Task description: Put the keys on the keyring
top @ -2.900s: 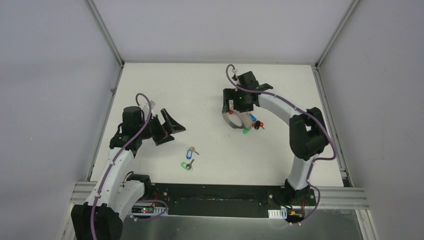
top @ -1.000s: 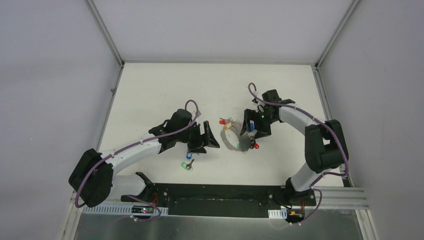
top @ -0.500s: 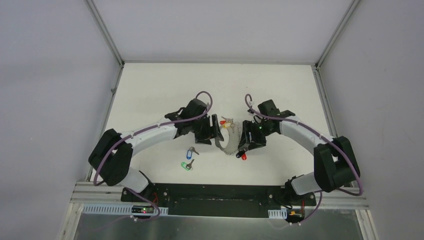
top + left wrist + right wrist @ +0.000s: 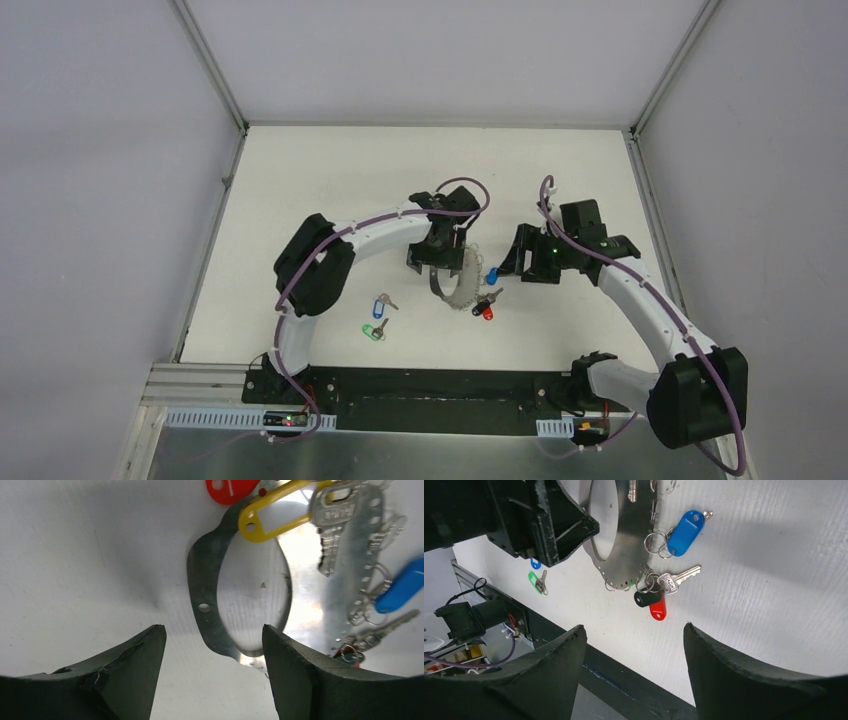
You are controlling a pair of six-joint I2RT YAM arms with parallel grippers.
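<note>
Left wrist | keyring [image 4: 202, 587] — flat grey plate, holed rim | left gripper [image 4: 212, 630], right gripper [image 4: 634, 626] — jaws apart

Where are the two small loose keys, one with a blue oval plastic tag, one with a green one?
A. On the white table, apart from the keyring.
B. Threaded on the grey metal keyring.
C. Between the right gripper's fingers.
A: the blue-tagged key and the green-tagged key lie on the white table, clear of the grey metal keyring.

White tabletop [image 4: 300, 170], plain grey walls [image 4: 100, 150], aluminium corner posts [image 4: 210, 65], even light
</note>
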